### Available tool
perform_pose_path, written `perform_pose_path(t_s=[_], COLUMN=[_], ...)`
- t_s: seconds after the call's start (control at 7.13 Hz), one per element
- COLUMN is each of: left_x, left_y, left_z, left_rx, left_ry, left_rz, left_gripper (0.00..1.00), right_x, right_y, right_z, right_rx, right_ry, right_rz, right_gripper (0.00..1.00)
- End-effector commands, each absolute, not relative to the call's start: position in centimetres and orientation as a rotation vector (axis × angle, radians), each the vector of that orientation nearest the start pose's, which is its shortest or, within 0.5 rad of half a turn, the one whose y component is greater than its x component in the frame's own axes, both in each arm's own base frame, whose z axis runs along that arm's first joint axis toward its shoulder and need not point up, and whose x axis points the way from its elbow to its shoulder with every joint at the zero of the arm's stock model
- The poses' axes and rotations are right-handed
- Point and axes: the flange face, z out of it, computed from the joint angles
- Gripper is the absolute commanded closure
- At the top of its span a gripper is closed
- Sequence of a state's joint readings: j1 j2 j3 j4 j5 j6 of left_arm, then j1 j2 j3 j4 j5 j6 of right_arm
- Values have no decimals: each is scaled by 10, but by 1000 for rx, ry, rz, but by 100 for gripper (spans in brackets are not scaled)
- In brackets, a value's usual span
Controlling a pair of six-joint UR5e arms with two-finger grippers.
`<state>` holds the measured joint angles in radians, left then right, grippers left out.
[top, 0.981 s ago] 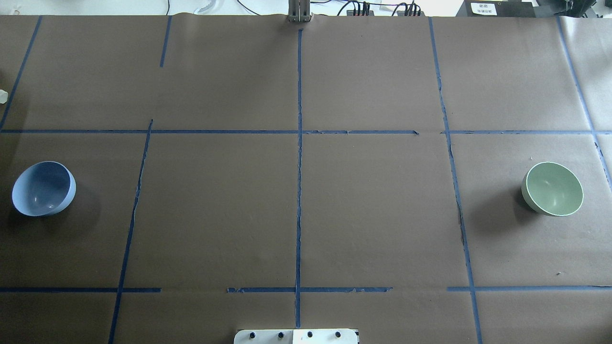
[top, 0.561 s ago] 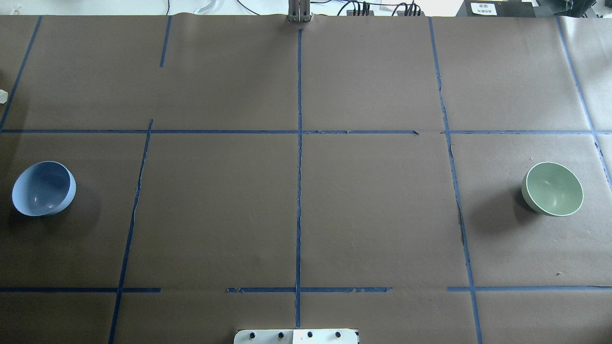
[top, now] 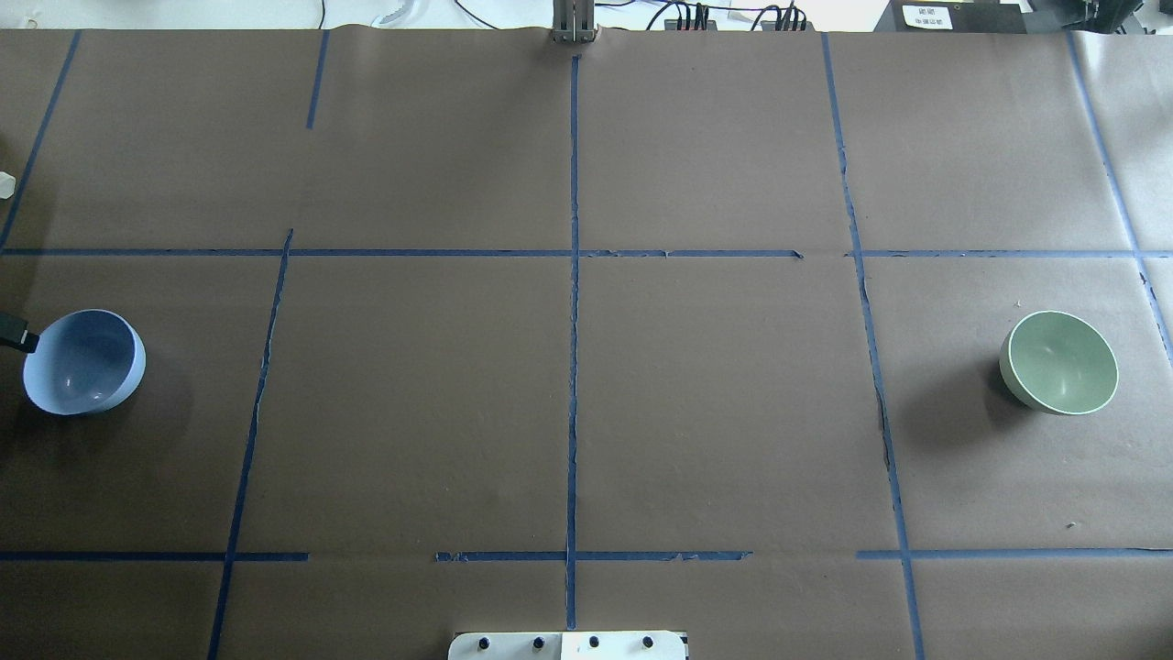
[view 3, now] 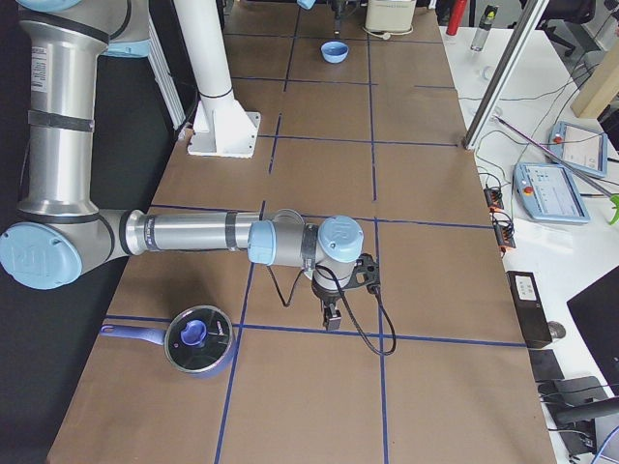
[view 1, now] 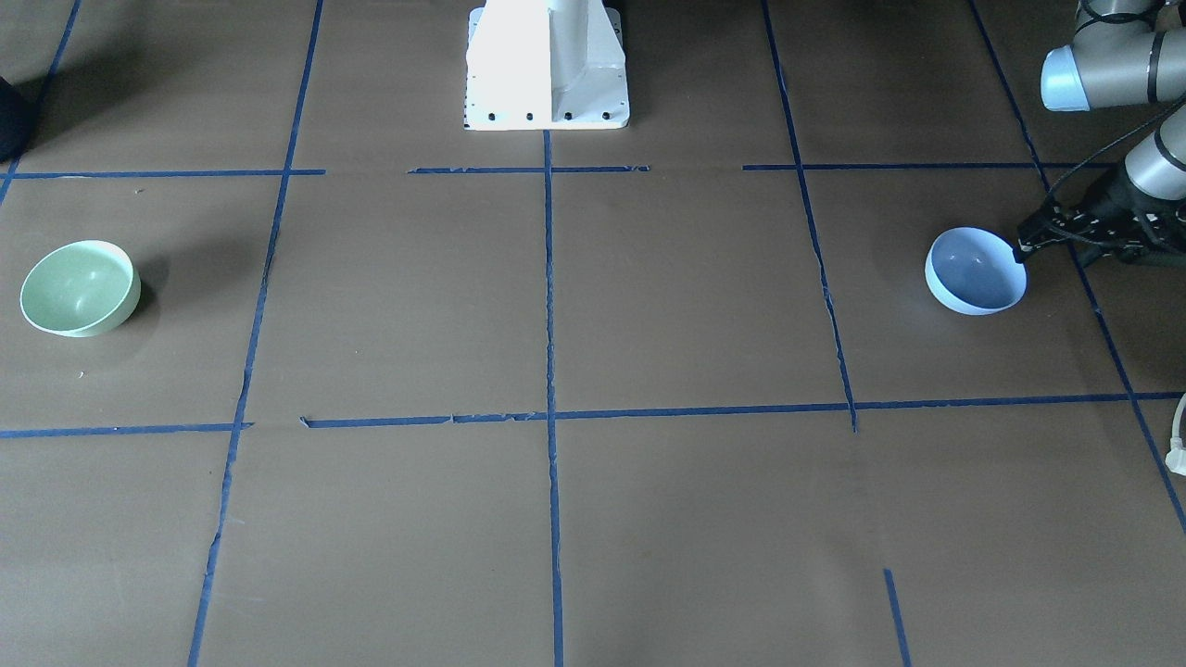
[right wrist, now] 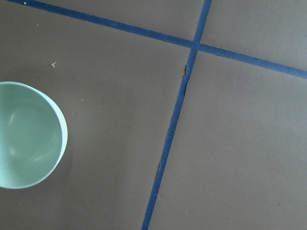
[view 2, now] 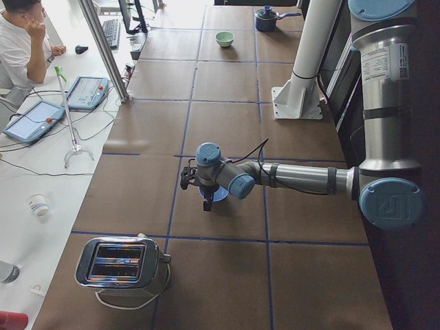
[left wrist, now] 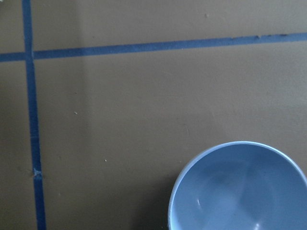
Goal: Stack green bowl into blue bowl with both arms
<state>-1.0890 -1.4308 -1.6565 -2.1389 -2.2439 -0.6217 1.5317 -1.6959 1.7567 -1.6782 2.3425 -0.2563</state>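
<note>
The blue bowl (view 1: 975, 270) stands upright at the table's left end; it also shows in the overhead view (top: 84, 361) and low right in the left wrist view (left wrist: 237, 189). My left gripper (view 1: 1021, 248) hangs just above the bowl's outer rim, its tip at the overhead view's edge (top: 16, 334). It is open. The green bowl (top: 1058, 362) stands upright at the right end, at the left edge of the right wrist view (right wrist: 26, 135). My right gripper (view 3: 332, 319) shows only in the exterior right view and is open.
A toaster (view 2: 120, 263) stands beyond the blue bowl at the table's left end. A lidded pot (view 3: 198, 338) sits near the right arm. The white pedestal base (view 1: 547, 65) is at the near middle edge. Blue tape lines (top: 574, 321) cross the brown table.
The left gripper's tip has come into the overhead view at the left edge, beside the blue bowl. Both bowls stay where they were.
</note>
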Motion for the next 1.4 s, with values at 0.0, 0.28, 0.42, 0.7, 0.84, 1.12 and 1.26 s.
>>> perform_pose_path(t_s=[0.0,0.28,0.42,0.7,0.84,1.12,1.26], left_x=[172,176,177,182,192,223,269], left_y=[-433,-431,-431,-439,-451,-500,-514], left_z=[638,637,636,617,580,454,378], left_rx=[66,50,50,64,54,28,-12], left_ry=[821,825,826,854,885,887,904], left_rz=[5,-16,-16,-7,-25,-95,-124], left_gripper=[1,78,94,100,100,100,100], right_x=[46,46,46,46,46,46,46], right_y=[-437,-437,-437,-437,-437,-437,-437], right_z=[637,637,637,635,635,636,637], right_rx=[38,37,38,41,41,40,38], right_ry=[-774,-774,-774,-774,-774,-774,-774], right_rz=[-263,-262,-263,-264,-264,-263,-261], right_gripper=[0,0,0,0,0,0,0])
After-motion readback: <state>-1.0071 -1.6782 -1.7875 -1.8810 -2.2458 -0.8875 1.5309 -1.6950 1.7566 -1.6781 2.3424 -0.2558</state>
